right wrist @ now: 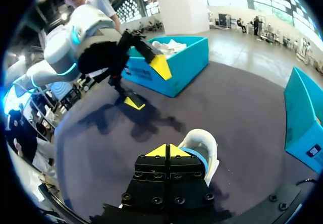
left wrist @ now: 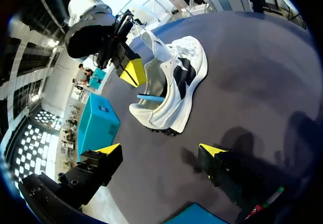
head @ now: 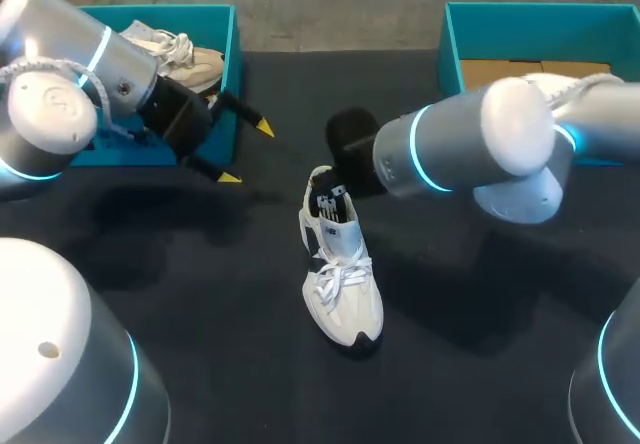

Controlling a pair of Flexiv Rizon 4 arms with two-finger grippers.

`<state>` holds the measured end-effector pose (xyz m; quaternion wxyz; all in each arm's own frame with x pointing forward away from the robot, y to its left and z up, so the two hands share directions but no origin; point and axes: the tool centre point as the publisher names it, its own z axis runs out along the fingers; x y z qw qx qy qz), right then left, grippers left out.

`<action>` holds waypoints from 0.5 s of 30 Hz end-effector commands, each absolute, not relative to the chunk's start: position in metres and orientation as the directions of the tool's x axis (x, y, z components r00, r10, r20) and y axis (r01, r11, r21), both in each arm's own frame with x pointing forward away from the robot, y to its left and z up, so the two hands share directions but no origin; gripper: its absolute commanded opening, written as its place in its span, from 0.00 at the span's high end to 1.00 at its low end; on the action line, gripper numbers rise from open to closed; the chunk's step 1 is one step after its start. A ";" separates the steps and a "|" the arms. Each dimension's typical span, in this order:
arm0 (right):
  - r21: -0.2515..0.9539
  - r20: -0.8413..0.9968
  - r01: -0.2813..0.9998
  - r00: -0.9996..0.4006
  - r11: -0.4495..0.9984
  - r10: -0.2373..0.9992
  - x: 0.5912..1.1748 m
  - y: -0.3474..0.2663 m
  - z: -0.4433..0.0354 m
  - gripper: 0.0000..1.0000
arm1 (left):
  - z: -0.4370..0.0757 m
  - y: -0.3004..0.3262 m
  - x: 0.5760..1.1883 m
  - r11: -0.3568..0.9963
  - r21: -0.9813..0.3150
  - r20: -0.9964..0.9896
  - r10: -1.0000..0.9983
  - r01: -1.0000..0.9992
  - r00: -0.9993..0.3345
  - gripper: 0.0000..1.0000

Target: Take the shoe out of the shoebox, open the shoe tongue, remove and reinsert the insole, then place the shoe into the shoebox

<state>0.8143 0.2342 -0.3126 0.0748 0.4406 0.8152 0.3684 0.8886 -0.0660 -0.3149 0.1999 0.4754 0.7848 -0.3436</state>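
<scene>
Shoe (head: 340, 294) stands on dark table (head: 200, 294), teal shoeboxes (head: 190, 12) behind it.

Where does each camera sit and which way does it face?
Head view: above and behind, looking down on the table; left arm and right arm show.
Left wrist view: on the left arm, past its open left gripper toward the shoe and right gripper.
Right wrist view: on the right arm, over its shut gripper toward the left gripper and shoebox.
Shared: all show the shoe.
</scene>
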 end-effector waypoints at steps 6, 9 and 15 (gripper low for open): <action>0.649 0.046 0.692 -0.452 0.317 0.891 0.813 0.232 -0.320 1.00 | -0.309 -0.060 0.892 0.327 -0.347 -0.617 0.626 0.879 -0.476 0.00; 0.635 0.037 0.707 -0.430 0.311 0.902 0.817 0.227 -0.324 1.00 | -0.309 -0.059 0.895 0.332 -0.349 -0.612 0.627 0.876 -0.481 0.00; 0.626 0.021 0.714 -0.416 0.312 0.909 0.831 0.228 -0.328 1.00 | -0.304 -0.047 0.897 0.369 -0.345 -0.599 0.621 0.863 -0.505 0.00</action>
